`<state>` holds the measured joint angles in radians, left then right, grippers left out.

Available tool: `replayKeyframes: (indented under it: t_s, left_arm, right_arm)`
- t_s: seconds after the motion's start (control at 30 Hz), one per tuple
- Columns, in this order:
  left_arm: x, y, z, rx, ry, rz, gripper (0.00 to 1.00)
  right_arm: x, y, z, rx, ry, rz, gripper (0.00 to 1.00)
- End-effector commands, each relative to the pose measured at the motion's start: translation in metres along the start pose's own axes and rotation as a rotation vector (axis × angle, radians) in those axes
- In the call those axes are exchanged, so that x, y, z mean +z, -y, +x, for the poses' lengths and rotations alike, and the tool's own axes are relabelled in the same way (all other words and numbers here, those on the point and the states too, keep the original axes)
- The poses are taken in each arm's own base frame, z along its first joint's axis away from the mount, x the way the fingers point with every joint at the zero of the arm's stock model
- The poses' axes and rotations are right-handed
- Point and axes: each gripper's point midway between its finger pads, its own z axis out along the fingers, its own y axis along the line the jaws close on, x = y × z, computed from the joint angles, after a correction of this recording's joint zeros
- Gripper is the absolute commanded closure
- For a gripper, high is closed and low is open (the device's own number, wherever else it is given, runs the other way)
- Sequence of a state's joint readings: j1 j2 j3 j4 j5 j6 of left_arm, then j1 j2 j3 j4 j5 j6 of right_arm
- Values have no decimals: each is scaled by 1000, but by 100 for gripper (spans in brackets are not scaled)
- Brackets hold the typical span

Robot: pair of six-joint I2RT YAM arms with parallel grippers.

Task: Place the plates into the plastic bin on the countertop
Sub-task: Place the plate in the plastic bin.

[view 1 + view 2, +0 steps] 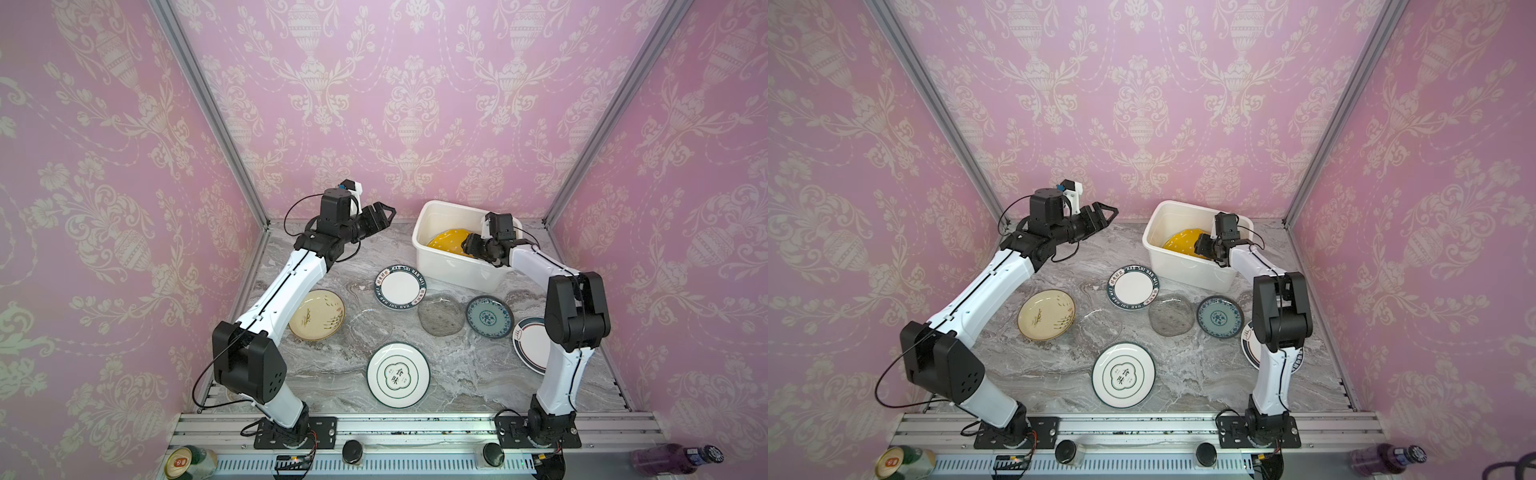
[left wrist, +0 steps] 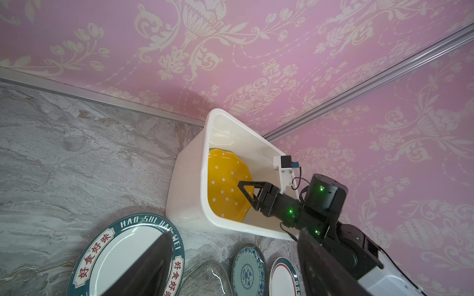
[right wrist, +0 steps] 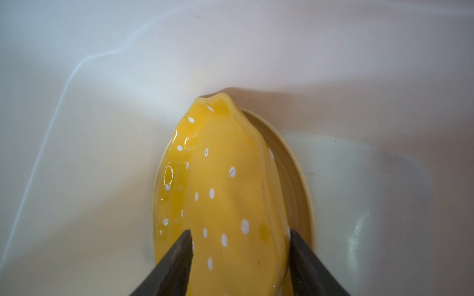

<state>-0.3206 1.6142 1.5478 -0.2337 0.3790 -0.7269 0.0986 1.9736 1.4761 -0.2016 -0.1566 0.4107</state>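
The left gripper (image 1: 384, 212) hangs over the back of the worktop (image 1: 457, 386), fingers spread and empty. Seven plates lie flat on the marble, among them a cream plate (image 1: 316, 314), a clear glass plate (image 1: 370, 328) just beside it, a grey glass plate (image 1: 441, 313) and a teal patterned plate (image 1: 489, 316). Farther right, the right gripper (image 3: 241, 232) reaches low inside the plastic bin (image 1: 453, 272). Its fingers are spread either side of the near edge of the yellow dotted plate (image 2: 228, 184), pinching nothing. That plate rests tilted, one side riding on a pale plate (image 3: 295, 164) beneath it.

The danger lies there: a finger drawn out at an angle could hook the scalloped rim and drag or flip the plate. The tilted plate could also slide and knock the one under it. The clear glass plate, nearly invisible against the marble, looks easy to misjudge. At far right a dark-rimmed plate (image 1: 528, 345) sits partly hidden beneath the right arm, where a low swing could clip it.
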Motion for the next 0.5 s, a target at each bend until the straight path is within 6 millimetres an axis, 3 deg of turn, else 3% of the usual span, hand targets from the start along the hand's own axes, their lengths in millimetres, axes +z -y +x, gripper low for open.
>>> replayKeyframes:
  t_s: [0.0, 0.47]
  left_arm:
    - [-15, 2, 0, -14, 3, -3, 22]
    - [-23, -5, 8, -33, 14, -24, 22]
  right_arm:
    - [-6, -6, -8, -24, 9, 8, 38]
    - [-24, 30, -6, -12, 3, 224, 27]
